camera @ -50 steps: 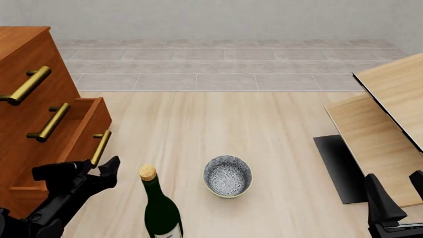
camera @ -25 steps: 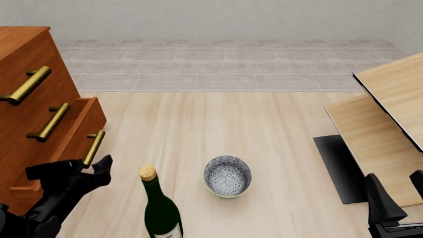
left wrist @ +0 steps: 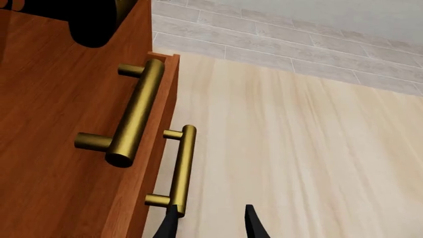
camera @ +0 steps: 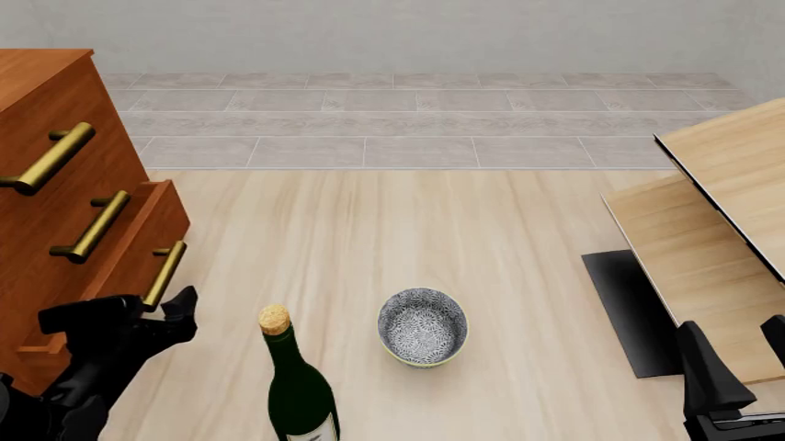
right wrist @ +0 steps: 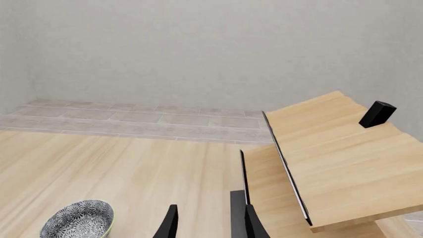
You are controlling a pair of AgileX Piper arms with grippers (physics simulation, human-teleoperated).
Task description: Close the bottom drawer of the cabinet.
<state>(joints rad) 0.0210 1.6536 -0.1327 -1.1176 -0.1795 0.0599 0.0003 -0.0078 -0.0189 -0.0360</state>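
Observation:
The reddish-brown cabinet [camera: 50, 92] stands at the left, with three brass bar handles. Its bottom drawer [camera: 123, 266] sticks out only a little past the drawers above. My left gripper [camera: 129, 317] is open and low against that drawer's front. One finger [camera: 184, 308] touches the near end of the lowest handle [camera: 164, 274]. In the left wrist view that handle [left wrist: 182, 168] runs up from the fingertip [left wrist: 170, 224], with the middle drawer's bigger handle [left wrist: 132, 114] beside it. My left gripper [left wrist: 210, 225] holds nothing. My right gripper [camera: 736, 367] [right wrist: 208, 223] hangs open at the near right, far from the cabinet.
A dark green corked wine bottle [camera: 294, 386] stands just right of the left arm. A patterned bowl [camera: 422, 325] [right wrist: 78, 220] sits on the floor mid-scene. Pale wood furniture [camera: 723, 202] [right wrist: 330, 148] with a black mat [camera: 631, 312] fills the right side.
The bottom drawer has slid leftward into the cabinet, and the left gripper has moved left with it, staying against its handle. The right arm has not moved.

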